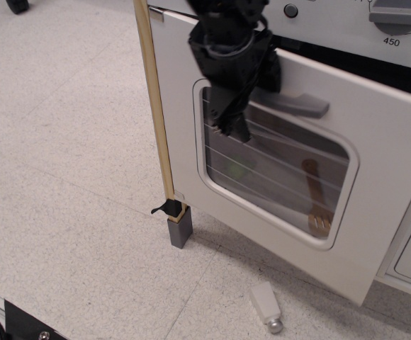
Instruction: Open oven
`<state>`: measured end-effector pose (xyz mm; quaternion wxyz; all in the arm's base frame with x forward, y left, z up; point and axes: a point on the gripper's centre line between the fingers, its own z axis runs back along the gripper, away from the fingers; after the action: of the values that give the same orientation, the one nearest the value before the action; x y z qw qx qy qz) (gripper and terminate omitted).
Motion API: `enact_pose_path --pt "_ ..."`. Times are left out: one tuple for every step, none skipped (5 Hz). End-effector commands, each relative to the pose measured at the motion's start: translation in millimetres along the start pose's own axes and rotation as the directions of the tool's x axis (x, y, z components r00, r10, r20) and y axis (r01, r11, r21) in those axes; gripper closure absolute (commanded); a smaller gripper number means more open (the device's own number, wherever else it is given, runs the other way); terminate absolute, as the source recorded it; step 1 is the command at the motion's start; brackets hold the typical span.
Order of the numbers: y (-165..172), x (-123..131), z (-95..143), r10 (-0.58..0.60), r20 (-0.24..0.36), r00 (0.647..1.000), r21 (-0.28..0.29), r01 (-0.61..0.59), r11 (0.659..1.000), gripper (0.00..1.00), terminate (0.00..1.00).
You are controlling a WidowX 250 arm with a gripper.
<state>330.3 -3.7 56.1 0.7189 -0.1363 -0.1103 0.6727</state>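
Claw (232, 127): black, hung down from the upper centre of the frame, its body in front of the left end of the door's grey bar handle (299, 105); the tips pointed down over the upper left corner of the window.
Claw opening: the tips lay close together and dark against the glass; whether they were pressed shut or slightly parted, I could not tell.
Claw contact: its body overlapped the handle's left end, which was hidden behind it; a real grip on the bar could not be made out.
Oven (276, 163): white toy kitchen unit that filled the right half of the frame, from the top edge down to the lower right.
Oven door: swung outward at the right, hinged along the left side, with a dark gap between its upper edge and the control panel, widest toward the right.
Window (276, 170): rounded, crossed by thin wire lines; a wooden fork-like utensil (317, 202) and a small greenish thing (235, 170) showed through it.
Dial (398, 14): grey, upper right corner, with "450" printed below it.
Button (290, 10): small, dark, top centre on the panel.
Side edge (156, 106): pale wooden strip down the unit's left side, ended in a grey foot (180, 230) on the floor.
Surface (64, 177): speckled light tile floor.
Loose piece (266, 307): small white block with a grey end, lying on the floor at lower centre, apart from the door.
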Motion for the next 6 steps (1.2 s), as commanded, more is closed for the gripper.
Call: enact_pose_path --pt "33 20 13 -0.080 -0.002 0.997 0.021 0.080 0.997 0.00 0.00" --pt "44 32 19 -0.097 -0.010 0.995 0.025 0.097 0.995 0.00 0.00" --pt "50 40 26 -0.129 -0.024 0.991 0.021 0.130 0.991 0.00 0.00" --pt "50 45 35 -0.148 -0.047 0.988 0.012 0.149 0.989 0.00 0.00" --pt "31 35 61 -0.149 -0.098 0.984 -0.039 0.146 0.989 0.00 0.00" --pt "8 27 89 -0.129 -0.172 0.977 -0.079 0.117 0.990 0.00 0.00"
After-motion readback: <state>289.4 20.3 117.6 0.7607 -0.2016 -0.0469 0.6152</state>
